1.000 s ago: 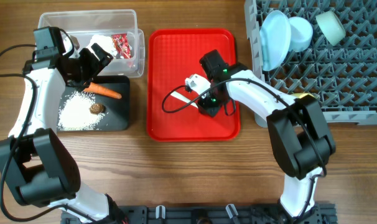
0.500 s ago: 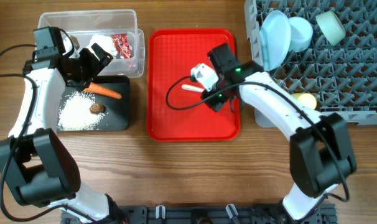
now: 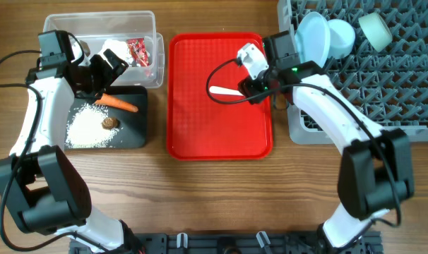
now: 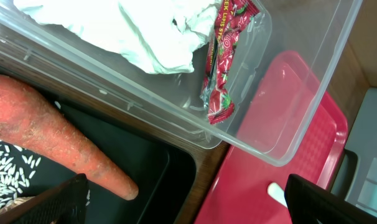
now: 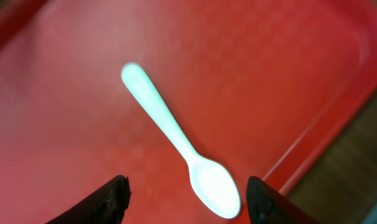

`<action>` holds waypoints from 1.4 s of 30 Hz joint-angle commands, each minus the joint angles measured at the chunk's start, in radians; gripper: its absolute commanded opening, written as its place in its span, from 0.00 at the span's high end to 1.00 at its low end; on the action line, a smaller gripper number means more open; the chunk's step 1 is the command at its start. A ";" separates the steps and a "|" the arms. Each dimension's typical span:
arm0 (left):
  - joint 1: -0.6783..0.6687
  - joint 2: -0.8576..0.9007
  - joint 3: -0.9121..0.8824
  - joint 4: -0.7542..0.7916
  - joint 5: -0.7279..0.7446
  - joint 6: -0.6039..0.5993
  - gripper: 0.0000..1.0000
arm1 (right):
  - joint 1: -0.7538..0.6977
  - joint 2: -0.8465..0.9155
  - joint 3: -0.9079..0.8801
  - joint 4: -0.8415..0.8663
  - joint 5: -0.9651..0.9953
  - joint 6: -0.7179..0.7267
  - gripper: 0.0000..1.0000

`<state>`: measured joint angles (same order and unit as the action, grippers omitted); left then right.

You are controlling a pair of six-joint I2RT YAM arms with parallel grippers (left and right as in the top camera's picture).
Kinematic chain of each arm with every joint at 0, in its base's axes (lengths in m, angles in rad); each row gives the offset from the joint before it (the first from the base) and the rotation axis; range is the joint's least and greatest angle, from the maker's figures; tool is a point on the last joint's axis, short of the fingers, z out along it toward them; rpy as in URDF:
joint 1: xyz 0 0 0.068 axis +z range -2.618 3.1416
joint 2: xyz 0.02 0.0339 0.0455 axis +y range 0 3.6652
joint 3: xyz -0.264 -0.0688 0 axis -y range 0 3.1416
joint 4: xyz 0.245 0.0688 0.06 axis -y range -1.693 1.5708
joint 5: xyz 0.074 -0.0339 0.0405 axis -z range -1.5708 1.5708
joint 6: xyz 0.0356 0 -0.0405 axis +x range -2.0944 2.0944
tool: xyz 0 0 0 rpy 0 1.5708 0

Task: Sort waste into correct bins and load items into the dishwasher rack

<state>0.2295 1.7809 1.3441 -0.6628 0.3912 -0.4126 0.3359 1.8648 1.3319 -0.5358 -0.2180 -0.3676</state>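
the right gripper (image 5: 185,196) hangs released over the white spoon (image 5: 176,140), which is free in the air above the red tray (image 5: 288,74). the left gripper (image 4: 188,202) is spread wide near the carrot (image 4: 51,140).

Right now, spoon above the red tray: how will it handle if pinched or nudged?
Likely light and stiff: the white spoon looks like thin moulded plastic. Once lying flat on the red tray, it would probably slide or spin under a nudge, not roll. Its slim handle may slip from closing jaws.
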 commanded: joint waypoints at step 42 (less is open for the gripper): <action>0.005 -0.016 0.003 0.000 0.009 0.012 0.00 | -0.008 0.063 0.036 -0.113 -0.216 0.013 0.96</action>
<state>0.2295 1.7809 1.3441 -0.6632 0.3912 -0.4126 0.3302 2.0476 1.3544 -0.6483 -0.3374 -0.3790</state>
